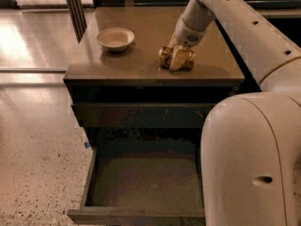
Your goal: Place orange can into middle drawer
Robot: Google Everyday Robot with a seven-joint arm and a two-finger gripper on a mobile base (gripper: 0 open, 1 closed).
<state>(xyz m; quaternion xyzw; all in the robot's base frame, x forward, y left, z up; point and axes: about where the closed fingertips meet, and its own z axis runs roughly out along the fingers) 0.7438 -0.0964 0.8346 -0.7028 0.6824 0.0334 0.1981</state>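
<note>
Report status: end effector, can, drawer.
End effector at orange can on cabinet top. Can not yet in drawer. Middle drawer open below. Bowl sits apart, out of the path.

Pincer (pixel 178 56) sitting on orange can (pixel 163 58) nr counter (pixel 141 73) front edge, centre-right. Bowl (pixel 115 38) occupying left side, w/ a gap lying btwn them. Middle drawer (pixel 141 185) standing open below, robot body (pixel 249 164) overlapping its right.
</note>
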